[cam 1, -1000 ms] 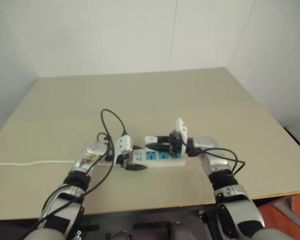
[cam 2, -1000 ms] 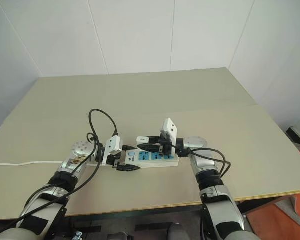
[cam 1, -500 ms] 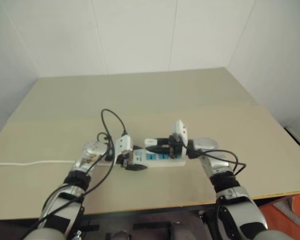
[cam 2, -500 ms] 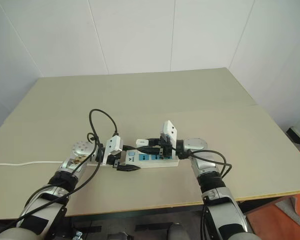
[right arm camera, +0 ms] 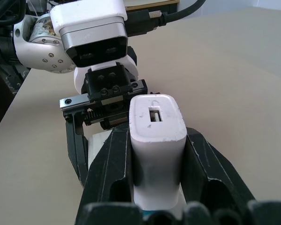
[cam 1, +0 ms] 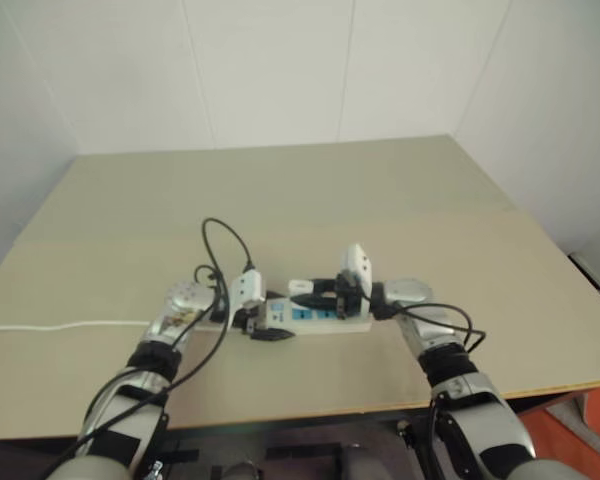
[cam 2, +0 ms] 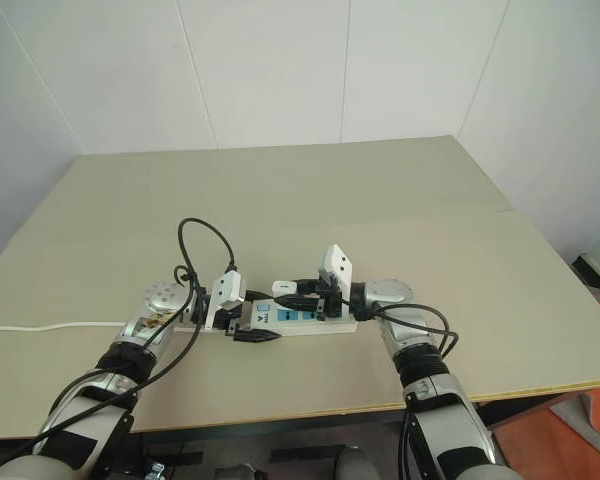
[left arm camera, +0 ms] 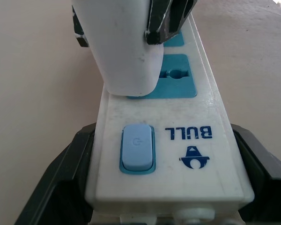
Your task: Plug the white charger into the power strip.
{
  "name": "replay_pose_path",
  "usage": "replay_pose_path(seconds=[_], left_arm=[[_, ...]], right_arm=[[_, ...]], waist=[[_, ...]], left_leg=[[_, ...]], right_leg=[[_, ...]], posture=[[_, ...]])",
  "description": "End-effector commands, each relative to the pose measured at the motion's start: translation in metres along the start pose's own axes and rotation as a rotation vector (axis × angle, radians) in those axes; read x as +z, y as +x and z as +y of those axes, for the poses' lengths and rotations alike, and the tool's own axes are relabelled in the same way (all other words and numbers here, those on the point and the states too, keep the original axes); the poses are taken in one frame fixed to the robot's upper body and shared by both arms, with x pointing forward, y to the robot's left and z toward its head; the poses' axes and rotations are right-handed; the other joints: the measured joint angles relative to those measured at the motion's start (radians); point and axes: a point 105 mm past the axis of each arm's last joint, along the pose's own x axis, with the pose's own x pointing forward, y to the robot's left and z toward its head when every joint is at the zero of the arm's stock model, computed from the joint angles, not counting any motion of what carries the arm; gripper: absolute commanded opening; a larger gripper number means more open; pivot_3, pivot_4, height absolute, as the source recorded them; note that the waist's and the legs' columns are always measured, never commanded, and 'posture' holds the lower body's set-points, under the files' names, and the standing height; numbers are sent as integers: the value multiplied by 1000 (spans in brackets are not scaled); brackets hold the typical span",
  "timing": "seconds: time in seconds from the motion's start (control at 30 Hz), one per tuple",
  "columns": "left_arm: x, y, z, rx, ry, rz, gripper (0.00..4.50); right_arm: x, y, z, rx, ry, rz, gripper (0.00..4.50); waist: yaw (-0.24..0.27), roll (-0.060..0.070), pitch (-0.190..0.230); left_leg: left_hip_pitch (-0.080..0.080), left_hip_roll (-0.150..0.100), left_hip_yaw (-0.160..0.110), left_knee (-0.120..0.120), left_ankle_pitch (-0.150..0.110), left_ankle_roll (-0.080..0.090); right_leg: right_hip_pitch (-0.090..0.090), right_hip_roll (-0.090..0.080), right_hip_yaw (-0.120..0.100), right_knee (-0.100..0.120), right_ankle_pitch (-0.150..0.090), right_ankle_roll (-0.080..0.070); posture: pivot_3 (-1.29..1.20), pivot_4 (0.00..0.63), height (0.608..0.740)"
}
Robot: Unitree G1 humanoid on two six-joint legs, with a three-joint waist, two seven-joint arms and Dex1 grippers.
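You have one table (cam 2: pixel 500 300) with one strip (cam 2: pixel 305 316) near its front edge, left gripper (left arm camera: pixel 154 187) clamped on its switch end. Right gripper (right arm camera: pixel 152 154) pinches the one charger (right arm camera: pixel 157 131) standing on the strip's first socket beside the switch.
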Motion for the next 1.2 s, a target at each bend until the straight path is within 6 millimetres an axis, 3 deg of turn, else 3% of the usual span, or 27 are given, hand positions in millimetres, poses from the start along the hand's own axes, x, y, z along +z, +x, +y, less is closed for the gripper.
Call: replay_pose_path(seconds=[0.03, 0.53, 0.9, 1.2], left_arm=[[-10, -3, -5, -15, -10, 48, 3323], [-12, -11, -6, -3, -14, 61, 3323], [-13, -12, -8, 7, -20, 62, 3323], [-15, -16, -11, 13, -28, 69, 3323]], right_arm=[[-3, -2, 1, 10, -10, 22, 1098], [-28, -24, 6, 86, -20, 138, 1098], [-31, -6, 13, 90, -9, 98, 1098], [-54, -33, 13, 52, 23, 161, 1098]], waist=[[0, 0, 0], [23, 0, 0], [19, -1, -1], [23, -1, -1]], left_leg=[[0, 0, 0, 0, 0, 0], [0, 0, 0, 0, -1, 1], [1, 1, 1, 0, -1, 1], [2, 1, 1, 0, -1, 1]], right_leg=[[0, 0, 0, 0, 0, 0], [0, 0, 0, -1, 0, 0], [1, 1, 0, -1, 0, 0], [1, 1, 0, -1, 0, 0]], posture=[[0, 150, 740], [0, 150, 740], [0, 150, 740], [0, 150, 740]])
